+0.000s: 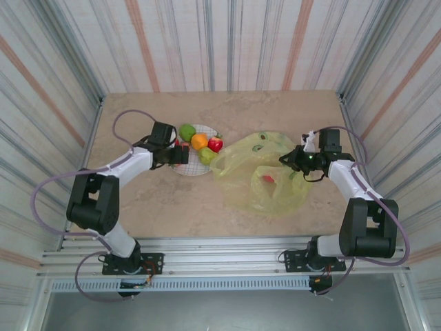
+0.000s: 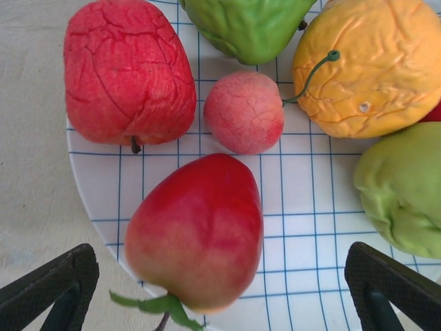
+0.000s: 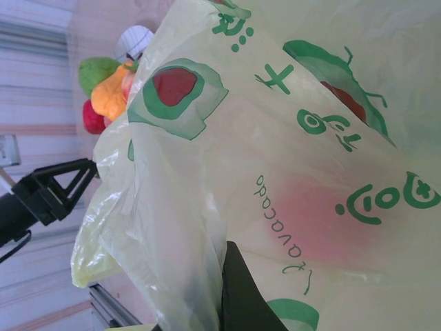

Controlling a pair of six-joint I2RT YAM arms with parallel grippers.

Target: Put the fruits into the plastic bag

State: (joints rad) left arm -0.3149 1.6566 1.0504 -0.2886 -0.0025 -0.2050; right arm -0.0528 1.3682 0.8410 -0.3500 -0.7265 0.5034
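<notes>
One red fruit (image 1: 269,178) seems already inside the plastic bag (image 1: 241,176) on the worktop (image 1: 158,207); seven fruits (image 1: 200,141) wait on the plate (image 2: 303,207). Your left hand (image 2: 224,279) hangs wide open over them, and your right hand (image 1: 289,160) is pinched shut on the bag's rim.

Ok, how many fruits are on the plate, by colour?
Red fruits: 3
Green fruits: 2
Orange fruit: 1
Pink peach: 1
Total: 7 on the plate, not counting a reddish shape seen through the plastic bag.
</notes>
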